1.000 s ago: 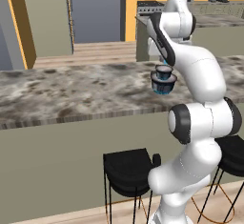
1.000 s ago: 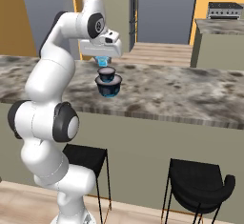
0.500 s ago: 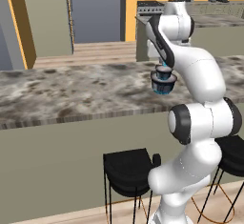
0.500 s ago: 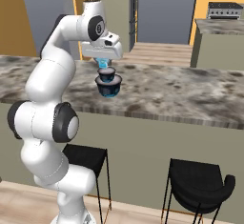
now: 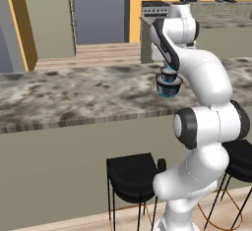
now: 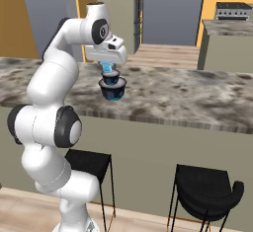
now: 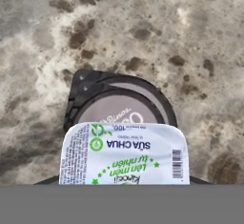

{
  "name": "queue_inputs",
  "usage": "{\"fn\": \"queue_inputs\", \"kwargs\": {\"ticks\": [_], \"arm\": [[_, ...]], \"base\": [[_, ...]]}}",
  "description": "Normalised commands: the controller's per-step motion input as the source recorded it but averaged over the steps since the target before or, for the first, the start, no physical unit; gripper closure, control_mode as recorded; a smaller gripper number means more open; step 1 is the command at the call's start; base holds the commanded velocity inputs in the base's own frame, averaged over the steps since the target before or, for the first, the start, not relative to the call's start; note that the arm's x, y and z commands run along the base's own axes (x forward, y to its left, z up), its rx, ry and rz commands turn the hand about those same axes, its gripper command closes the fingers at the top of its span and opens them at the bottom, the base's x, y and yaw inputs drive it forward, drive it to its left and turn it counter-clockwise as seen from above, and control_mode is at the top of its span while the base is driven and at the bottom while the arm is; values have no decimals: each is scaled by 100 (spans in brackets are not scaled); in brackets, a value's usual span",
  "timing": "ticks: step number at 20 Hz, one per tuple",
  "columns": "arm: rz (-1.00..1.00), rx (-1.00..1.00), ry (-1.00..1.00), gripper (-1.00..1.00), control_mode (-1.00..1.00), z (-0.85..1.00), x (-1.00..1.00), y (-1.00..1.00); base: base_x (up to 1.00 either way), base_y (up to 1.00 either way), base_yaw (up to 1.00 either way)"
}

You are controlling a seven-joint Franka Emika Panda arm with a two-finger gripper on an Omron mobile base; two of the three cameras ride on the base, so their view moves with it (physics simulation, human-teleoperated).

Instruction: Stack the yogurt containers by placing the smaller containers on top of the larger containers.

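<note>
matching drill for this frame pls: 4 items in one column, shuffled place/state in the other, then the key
Items
1. small light-blue yogurt cup
2. dark-blue round yogurt cup
3. marble counter
4. black stools

States
A. on the floor, in front of the counter
B. stands on the counter, whitish-grey top
C. in the gripper, just above the dark cup
D. mottled grey-brown top, carries the dark cup

Pairs: 1-C, 2-B, 3-D, 4-A

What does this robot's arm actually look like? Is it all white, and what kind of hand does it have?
The arm is mostly glossy white, built of thick rounded segments joined by dark grey, disc-like joints, so it looks smooth and tubular, with no loose cables showing. Its wrist carries a round dark cap, and it ends in a boxy white gripper rather than a hand with fingers like ours.
</note>
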Motion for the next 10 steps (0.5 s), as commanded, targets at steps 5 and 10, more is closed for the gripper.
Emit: {"fn": "queue_inputs", "kwargs": {"ticks": [5, 10], "arm": [[-2, 0, 0, 100, -100, -6, 8, 0], [-2, 0, 0, 100, -100, -9, 14, 0]], "base": [[0, 0, 0], [0, 0, 0]]}}
